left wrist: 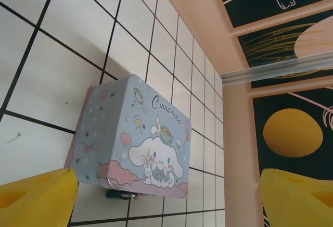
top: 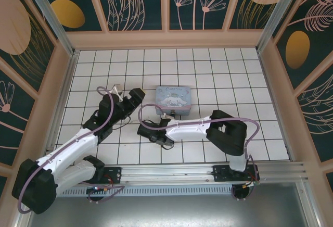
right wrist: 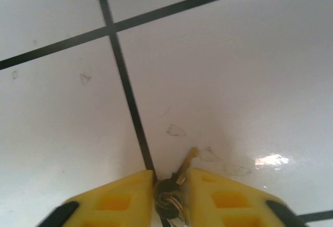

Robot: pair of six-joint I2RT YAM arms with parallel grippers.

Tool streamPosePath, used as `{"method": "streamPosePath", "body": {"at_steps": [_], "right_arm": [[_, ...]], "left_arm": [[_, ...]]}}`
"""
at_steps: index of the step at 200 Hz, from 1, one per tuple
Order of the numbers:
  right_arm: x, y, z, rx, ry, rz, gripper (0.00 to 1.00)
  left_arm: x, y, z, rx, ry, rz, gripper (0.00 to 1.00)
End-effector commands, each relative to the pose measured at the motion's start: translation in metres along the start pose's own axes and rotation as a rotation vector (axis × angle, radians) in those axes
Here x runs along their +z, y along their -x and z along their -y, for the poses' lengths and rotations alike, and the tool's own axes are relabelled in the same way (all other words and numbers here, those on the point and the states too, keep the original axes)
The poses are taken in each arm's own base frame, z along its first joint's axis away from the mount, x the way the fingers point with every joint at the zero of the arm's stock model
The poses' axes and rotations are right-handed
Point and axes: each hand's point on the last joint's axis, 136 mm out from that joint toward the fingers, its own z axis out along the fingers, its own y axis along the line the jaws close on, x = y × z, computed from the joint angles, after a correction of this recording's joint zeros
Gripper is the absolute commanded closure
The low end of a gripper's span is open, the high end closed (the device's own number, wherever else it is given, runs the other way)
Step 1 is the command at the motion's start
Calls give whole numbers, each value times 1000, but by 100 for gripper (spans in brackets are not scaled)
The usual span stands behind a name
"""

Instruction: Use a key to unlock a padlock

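White tiled bench [top: 218, 71], Cinnamoroll tin [top: 174, 99] at its middle. Left of the tin, the left fingers [left wrist: 36, 198] gape wide, holding nothing. Nearer than the tin, the right fingers [right wrist: 114, 201] are clamped on the key [right wrist: 183, 167]. The padlock [left wrist: 120, 194] sits just beside the tin's near edge. The key looks light, stiff and slippery, best gripped at its bow.

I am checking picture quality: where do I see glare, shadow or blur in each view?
Right wrist: a white glare patch on the tile right of the key; the yellow fingers look soft. Left wrist: the tin is sharp, shadow at its left. Top external: even light, walls lean outward.
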Motion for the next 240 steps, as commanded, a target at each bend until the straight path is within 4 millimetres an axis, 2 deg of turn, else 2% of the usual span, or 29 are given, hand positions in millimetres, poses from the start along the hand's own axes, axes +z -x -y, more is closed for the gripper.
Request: {"method": "streamPosePath", "body": {"at_steps": [1, 21, 54, 110, 126, 184, 212, 240], "right_arm": [[49, -48, 17, -31, -45, -179, 86], [52, -51, 22, -27, -27, -191, 100], [41, -42, 22, -32, 65, -148, 100], [-17, 2, -16, -120, 412, 11, 100], [-27, 8, -18, -146, 479, 37, 100], [-44, 17, 11, -118, 622, 83, 100], [-49, 25, 27, -71, 634, 97, 100], [-47, 25, 36, -63, 614, 92, 100]], "left_arm": [[-3, 3, 5, -6, -40, 11, 10], [-4, 2, 2, -6, -34, 12, 10], [-4, 1, -5, 2, -6, 11, 10], [-5, -3, -17, 37, 36, -3, 9], [-3, -6, -18, 47, 37, -17, 9], [-1, -10, -12, 98, 20, -48, 9], [3, -16, -14, 110, 17, -86, 9], [6, -21, -16, 104, 13, -107, 9]]}}
